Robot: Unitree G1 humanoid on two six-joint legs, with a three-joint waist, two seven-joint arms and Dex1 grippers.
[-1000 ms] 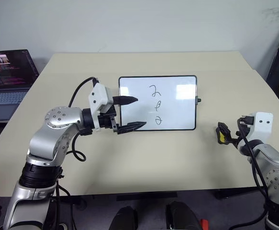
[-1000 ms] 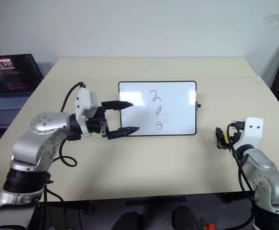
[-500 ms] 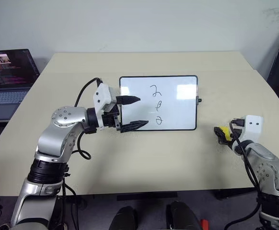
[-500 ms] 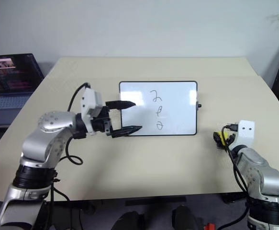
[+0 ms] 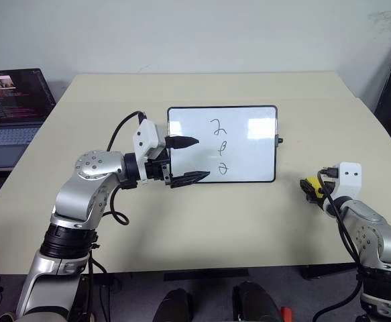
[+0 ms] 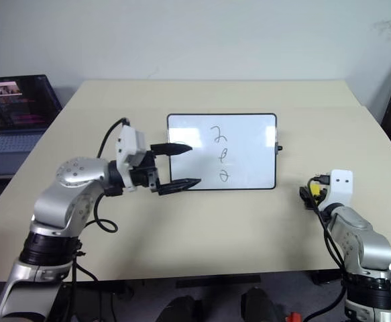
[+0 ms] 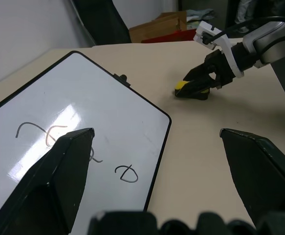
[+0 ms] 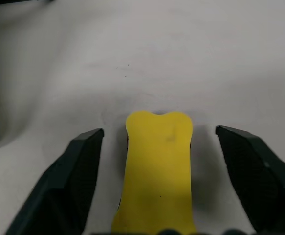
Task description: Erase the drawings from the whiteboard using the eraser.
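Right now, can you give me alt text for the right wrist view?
The yellow eraser lies on the table between the open fingers of the right gripper, with a gap on each side.

You can read no real text here: the whiteboard (image 5: 221,143) carries three curly, number-like drawings (image 5: 219,149) in a column, and the laptop screen's (image 5: 15,95) lines are too small to read.

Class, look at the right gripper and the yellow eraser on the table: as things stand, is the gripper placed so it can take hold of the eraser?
Probably yes. The eraser lies between the right gripper's open fingers, with nothing in between.
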